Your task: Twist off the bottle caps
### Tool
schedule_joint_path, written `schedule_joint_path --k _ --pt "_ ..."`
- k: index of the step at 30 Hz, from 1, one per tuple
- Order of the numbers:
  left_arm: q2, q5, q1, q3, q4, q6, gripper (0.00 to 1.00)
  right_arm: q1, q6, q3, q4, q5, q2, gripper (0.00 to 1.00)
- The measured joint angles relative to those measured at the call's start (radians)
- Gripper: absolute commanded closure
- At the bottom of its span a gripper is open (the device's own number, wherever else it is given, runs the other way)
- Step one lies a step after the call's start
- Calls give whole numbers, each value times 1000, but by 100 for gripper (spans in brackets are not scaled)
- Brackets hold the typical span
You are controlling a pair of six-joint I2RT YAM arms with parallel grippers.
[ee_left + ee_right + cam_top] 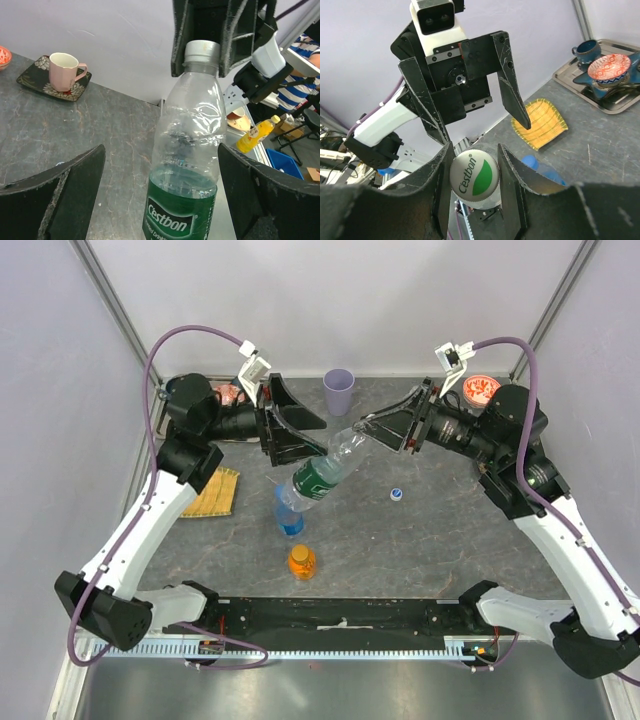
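Observation:
The green-label bottle (320, 477) hangs tilted in the air over the table's middle, its neck toward the right arm. My right gripper (364, 430) is shut on its white-and-green cap (474, 178), one finger on each side. My left gripper (312, 438) is open, with its fingers (55, 195) wide on both sides of the bottle's body (187, 150) and not touching it. The blue-label bottle (288, 517) stands below it, with the short orange bottle (302, 561) in front. A loose blue cap (397, 494) lies on the table. The plain clear bottle is out of view.
A purple cup (338, 390) stands at the back centre. A pink mug (64, 70) on a dark saucer is at the back right. A yellow woven mat (213, 492) lies at the left. A red bowl (481, 390) on a tray is at the back left.

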Motion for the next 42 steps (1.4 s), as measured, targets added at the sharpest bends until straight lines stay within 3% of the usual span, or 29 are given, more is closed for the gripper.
schedule_joint_path --k 15,25,29,33,41,42 --pt "-37 66 -62 -5 6 18 0 0 10 28 41 -42 38 100" --pt "24 76 -162 43 -111 129 1 33 5 61 61 -37 57 100" --pt "38 57 -195 66 -177 181 12 47 -3 61 60 -29 62 100" --pt "38 49 -201 73 -215 226 29 48 -8 61 57 -23 65 100" --pt "39 34 -201 73 -264 276 42 53 -21 61 42 -12 65 100" --pt "39 31 -201 73 -268 280 43 54 -24 61 41 -12 65 74"
